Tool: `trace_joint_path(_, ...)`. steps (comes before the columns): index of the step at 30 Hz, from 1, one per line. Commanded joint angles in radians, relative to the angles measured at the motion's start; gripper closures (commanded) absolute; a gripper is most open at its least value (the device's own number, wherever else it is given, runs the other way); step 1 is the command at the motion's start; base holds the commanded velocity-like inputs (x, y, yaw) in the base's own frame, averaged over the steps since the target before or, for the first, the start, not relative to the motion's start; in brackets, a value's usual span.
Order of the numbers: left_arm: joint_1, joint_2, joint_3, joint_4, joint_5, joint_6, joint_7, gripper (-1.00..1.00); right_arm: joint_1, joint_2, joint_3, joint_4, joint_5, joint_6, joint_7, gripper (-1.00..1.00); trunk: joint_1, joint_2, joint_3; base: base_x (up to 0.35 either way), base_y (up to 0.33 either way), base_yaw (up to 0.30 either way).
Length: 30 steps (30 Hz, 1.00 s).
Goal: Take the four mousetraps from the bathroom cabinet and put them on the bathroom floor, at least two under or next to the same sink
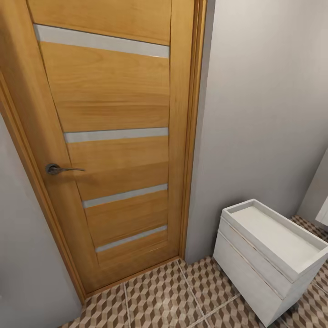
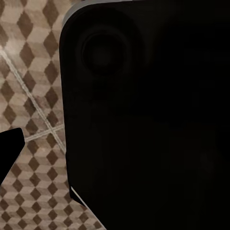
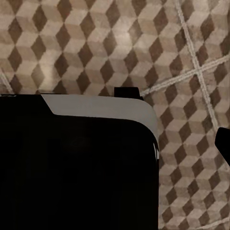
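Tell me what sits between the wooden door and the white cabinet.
In the head view, a plain grey wall and patterned floor tiles separate the wooden door from the white cabinet; nothing else stands there.

A large black body part w/ grey edge (image 2: 143, 124) is seen close before the left wrist cam; similar black bulk (image 3: 76, 167) before the right. Hand states can't be told.

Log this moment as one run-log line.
phase: in transit | head view: closed wooden door, white cabinet at right, tiled floor | mousetraps: none seen | grippers: state unclear
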Motion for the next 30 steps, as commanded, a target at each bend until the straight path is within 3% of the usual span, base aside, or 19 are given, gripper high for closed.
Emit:
trace_joint_path(1, 0.001, 0.000, 0.001, -0.002, 0.001, -0.001, -0.001, -1.00, -0.001, 0.000, 0.000, 0.001, 0.001, -0.009, 0.000, -1.00, 0.000, 0.000, -0.001, 0.000, 0.000, 0.000)
trace_joint_path(18, 0.001, 0.000, 0.001, -0.003, 0.001, -0.001, -0.001, -1.00, -0.001, 0.001, 0.005, 0.002, 0.004, -0.057, 0.000, -1.00, 0.000, 0.000, -0.001, -0.009, 0.000, 0.000)
trace_joint_path(30, 0.001, 0.000, 0.001, -0.003, 0.001, -0.001, -0.001, -1.00, -0.001, 0.002, 0.005, 0.002, 0.005, -0.057, 0.000, -1.00, 0.000, 0.000, -0.001, -0.247, 0.000, 0.000)
